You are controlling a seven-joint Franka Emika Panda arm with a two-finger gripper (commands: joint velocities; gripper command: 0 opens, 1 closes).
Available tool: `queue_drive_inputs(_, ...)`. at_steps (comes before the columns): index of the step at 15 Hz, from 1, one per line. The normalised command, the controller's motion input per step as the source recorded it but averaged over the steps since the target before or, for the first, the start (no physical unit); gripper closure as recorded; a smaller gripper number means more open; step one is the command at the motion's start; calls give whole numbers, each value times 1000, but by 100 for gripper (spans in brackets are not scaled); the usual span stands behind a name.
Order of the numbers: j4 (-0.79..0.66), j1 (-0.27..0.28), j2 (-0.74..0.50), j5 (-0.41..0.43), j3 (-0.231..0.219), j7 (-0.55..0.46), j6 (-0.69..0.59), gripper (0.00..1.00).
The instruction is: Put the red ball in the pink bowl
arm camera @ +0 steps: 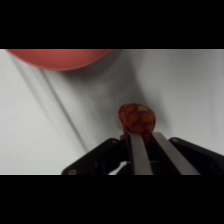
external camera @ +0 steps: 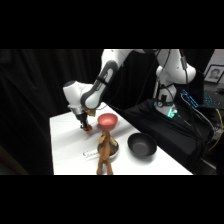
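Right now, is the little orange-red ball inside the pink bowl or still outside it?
Outside. The small orange-red ball sits at the tool's tips on the white table, apart from the round pink bowl.

I stood in a lab-type setup, not a home. My white table (external camera: 65,150) was ringed w/ black curtains (external camera: 35,85), my base (external camera: 167,97) sat on a black-draped bench beside it, cables and lit electronics (external camera: 192,100) lay at the far right.
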Motion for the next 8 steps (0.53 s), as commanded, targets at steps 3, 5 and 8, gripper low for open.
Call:
queue_drive_inputs(3,-191,-15,-370,50,-11,-96,-230,98)
queue_drive_inputs(5,-284,-22,-422,60,-3,-111,-157,98)
queue_drive_inputs(8,-377,-19,-465,75,10,-125,-91,98)
